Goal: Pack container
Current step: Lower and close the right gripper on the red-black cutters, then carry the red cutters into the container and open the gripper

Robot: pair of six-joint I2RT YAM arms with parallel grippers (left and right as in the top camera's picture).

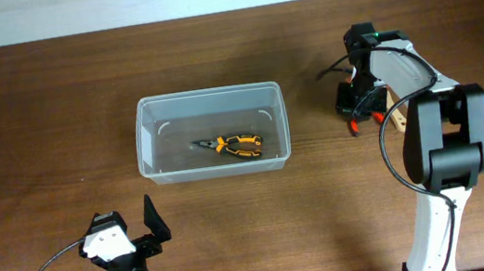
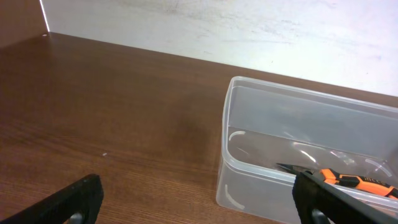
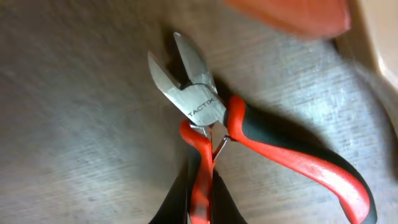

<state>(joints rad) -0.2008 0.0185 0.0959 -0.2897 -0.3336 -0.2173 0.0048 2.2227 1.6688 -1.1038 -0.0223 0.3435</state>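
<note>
Over toward the right edge, a pale wooden piece (image 1: 397, 115) is lying just beside the right gripper (image 1: 358, 106), with something orange (image 3: 292, 12), too blurred to name, close by. That gripper's dark fingers (image 3: 171, 208) are closing tight on one red handle of the side cutters (image 3: 199, 102) lying on the counter (image 1: 32, 107). By the near edge, left of middle, the left gripper (image 1: 130, 227) is hovering wide open and holding nothing. The container (image 1: 142, 139) is sitting in the middle of the counter, holding only orange-and-black pliers (image 1: 236, 145)
</note>
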